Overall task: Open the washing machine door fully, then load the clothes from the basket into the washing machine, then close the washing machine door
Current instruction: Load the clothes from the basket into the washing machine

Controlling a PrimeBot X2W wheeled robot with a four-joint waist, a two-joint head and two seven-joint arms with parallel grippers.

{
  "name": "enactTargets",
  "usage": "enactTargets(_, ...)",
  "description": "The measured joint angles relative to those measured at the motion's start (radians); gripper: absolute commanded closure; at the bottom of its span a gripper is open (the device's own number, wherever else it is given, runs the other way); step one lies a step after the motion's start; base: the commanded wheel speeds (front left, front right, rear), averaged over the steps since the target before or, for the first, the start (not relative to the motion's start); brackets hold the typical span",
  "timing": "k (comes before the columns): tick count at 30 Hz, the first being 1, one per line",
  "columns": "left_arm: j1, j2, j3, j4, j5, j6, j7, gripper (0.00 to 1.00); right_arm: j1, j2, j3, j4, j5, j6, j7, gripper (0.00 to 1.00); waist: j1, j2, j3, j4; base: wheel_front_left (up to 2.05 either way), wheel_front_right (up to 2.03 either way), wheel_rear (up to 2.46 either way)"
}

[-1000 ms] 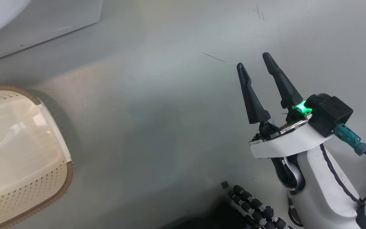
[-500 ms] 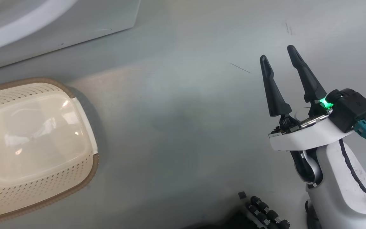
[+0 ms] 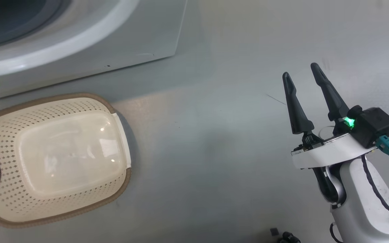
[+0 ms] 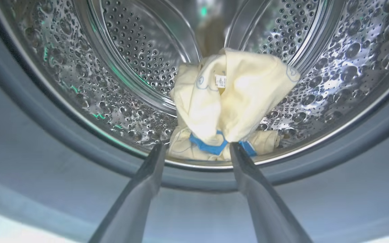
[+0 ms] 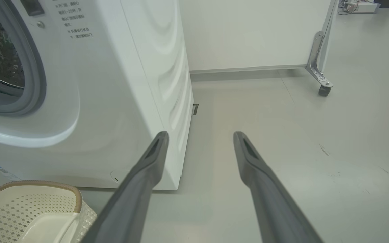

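both grippers stand spread with nothing between their fingers. the left gripper (image 4: 197,145) points into the drum (image 4: 130,60) of the washing machine (image 3: 113,44). the clothes (image 4: 235,98) lie heaped low at the drum's front, just beyond its fingertips, with a blue cuff close to the lip; whether cloth touches a finger i cannot tell. the basket (image 3: 56,98) sits on the floor (image 3: 214,141) right before the machine and its bottom looks bare, so loading seems done and closing the washing machine door is what is left. the next move, i judge, calls for drawing the left arm straight back over the grey gasket (image 4: 194,179) without dragging the cuff along, since cloth on the lip would catch in the door. the right gripper (image 3: 300,71) hovers over open floor well right of the basket, with room to swing. the machine's corner and the basket rim are the edges to mind.
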Motion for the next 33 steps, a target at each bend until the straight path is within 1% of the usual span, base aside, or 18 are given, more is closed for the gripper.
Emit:
enactTargets(5, 0.133, -0.061, -0.001, -0.036, 0.002, 0.001, 0.009, 0.0, 0.037, -0.002, -0.021, 0.008, -0.003, 0.0, 0.0, 0.0, 0.0, 0.0, -0.063, 0.028, 0.0, 0.0, 0.0)
enactTargets(8, 0.204, -0.114, 0.005, -0.063, -0.001, 0.002, 0.012, 0.0, 0.064, -0.005, -0.034, 0.018, -0.009, 0.0, 0.0, 0.0, 0.0, 0.0, -0.104, 0.044, 0.0, 0.0, 0.0)
enactTargets(9, 0.204, -0.114, 0.005, -0.063, -0.001, 0.002, 0.012, 0.0, 0.064, -0.005, -0.034, 0.018, -0.009, 0.0, 0.0, 0.0, 0.0, 0.0, -0.104, 0.044, 0.0, 0.0, 0.0)
enactTargets(10, 0.255, -0.15, 0.007, -0.092, -0.001, 0.002, 0.013, 0.0, 0.086, -0.008, -0.041, 0.027, -0.011, 0.0, 0.0, 0.0, 0.0, 0.0, -0.131, 0.055, 0.0, 0.0, 0.0)
enactTargets(11, 0.255, -0.15, 0.007, -0.092, -0.001, 0.002, 0.013, 0.0, 0.086, -0.008, -0.041, 0.027, -0.011, 0.0, 0.0, 0.0, 0.0, 0.0, -0.131, 0.055, 0.0, 0.0, 0.0)
enactTargets(15, 0.339, -0.211, 0.004, -0.186, 0.002, 0.0, 0.018, 0.0, 0.131, -0.014, -0.054, 0.038, -0.018, 0.0, 0.0, 0.0, -0.0001, 0.0, -0.187, 0.076, 0.0, 0.0, 0.0)
enactTargets(17, 0.374, -0.23, -0.005, -0.208, 0.02, 0.0, 0.018, 0.0, 0.151, -0.017, -0.057, 0.044, -0.019, 0.0, 0.0, 0.0, -0.0001, 0.0, -0.216, 0.087, 0.0, 0.0, 0.0)
enactTargets(19, 0.417, -0.23, -0.01, -0.228, 0.043, -0.005, 0.018, 0.0, 0.168, -0.016, -0.055, 0.05, -0.02, 0.0, 0.0, 0.0, 0.0, 0.0, -0.244, 0.097, 0.0, 0.0, 0.0)
enactTargets(25, 0.551, -0.21, -0.04, -0.269, 0.107, -0.005, 0.018, 0.0, 0.214, -0.009, -0.045, 0.063, -0.031, 0.0, 0.0, 0.0, -0.0001, 0.0, -0.331, 0.122, 0.0, 0.0, 0.0)
enactTargets(29, 0.615, -0.209, -0.062, -0.296, 0.122, -0.005, 0.02, 0.0, 0.253, -0.003, -0.039, 0.077, -0.036, 0.0, 0.0, 0.0, -0.0001, 0.0, -0.39, 0.134, 0.0, 0.0, 0.0)
enactTargets(33, 0.676, -0.209, -0.08, -0.314, 0.123, -0.018, 0.02, 0.0, 0.29, 0.001, -0.031, 0.091, -0.036, 0.0, 0.0, 0.0, -0.0001, 0.0, -0.449, 0.143, 0.0, 0.0, 0.0)
